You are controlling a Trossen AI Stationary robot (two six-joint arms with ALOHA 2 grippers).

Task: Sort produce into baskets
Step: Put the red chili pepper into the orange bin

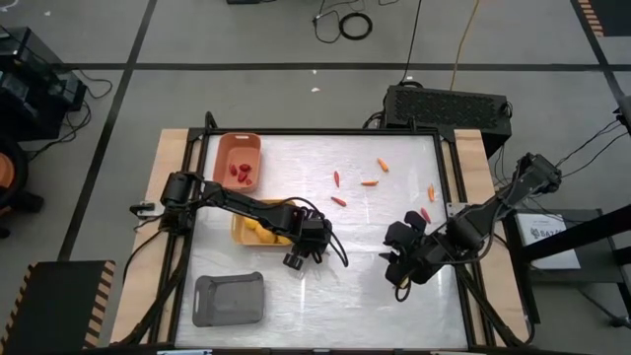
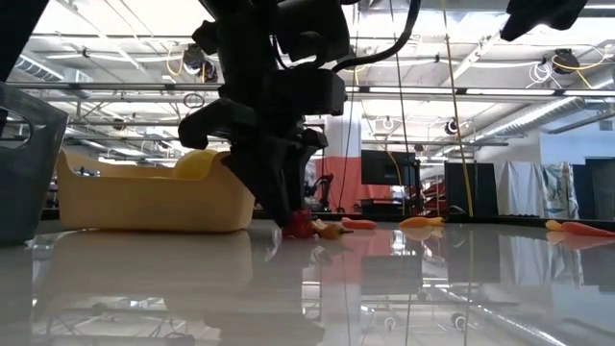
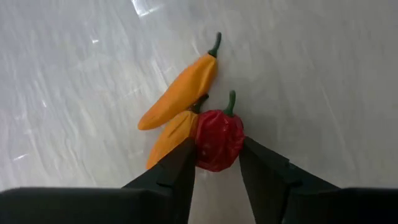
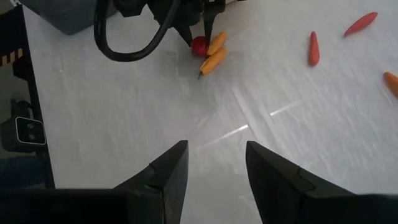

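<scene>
While red pieces lie in the salmon basket (image 1: 238, 158) and yellow fruit in the yellow basket (image 1: 240, 231), I see the left gripper (image 3: 216, 163) pinching a red pepper (image 3: 217, 140) on the table; chili peppers remain scattered, the grey basket (image 1: 229, 299) empty, and the right gripper (image 4: 215, 163) waits part-open, holding nothing.

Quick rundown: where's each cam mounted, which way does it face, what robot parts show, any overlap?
High: overhead, straight down; both arms, table, three baskets.
Low: table height, level across; left arm lowered beside yellow basket.
Left wrist: faces the tabletop; own fingers flank red pepper, two orange peppers alongside.
Right wrist: angled across table; own open right gripper, left gripper beyond.
Shared: red pepper in both wrist views.
</scene>
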